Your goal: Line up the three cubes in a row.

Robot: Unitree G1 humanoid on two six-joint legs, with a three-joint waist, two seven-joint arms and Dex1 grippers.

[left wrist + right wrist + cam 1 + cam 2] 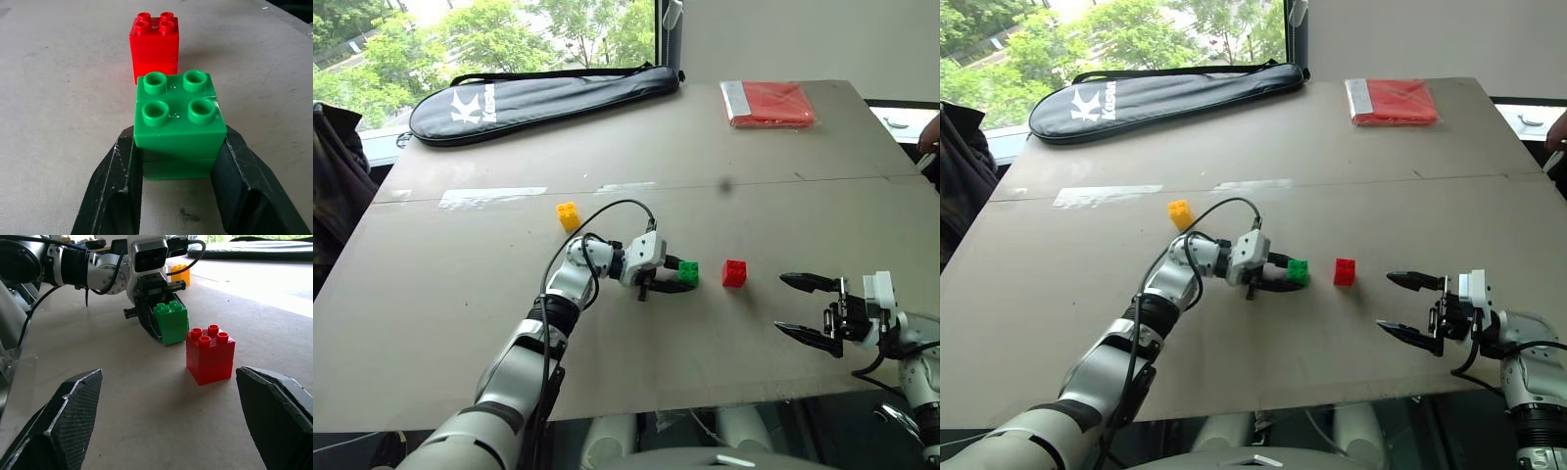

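Observation:
The green cube (pixel 688 274) rests on the table near its middle, and my left gripper (pixel 677 277) is shut on its sides; in the left wrist view both fingers (pixel 120 186) press the green cube (pixel 178 125). The red cube (pixel 734 273) stands a short way to its right, apart from it, and shows beyond it as the red cube (pixel 154 41). The yellow cube (pixel 568 215) lies farther back to the left. My right gripper (pixel 806 309) hovers open near the front right edge, pointing left toward the red cube (pixel 210 355).
A dark racket bag (pixel 533 98) lies along the table's far left. A flat red packet (pixel 769 103) sits at the far right. The table's front edge (pixel 705 406) runs just below both arms. A dark garment (pixel 335 176) hangs at the left.

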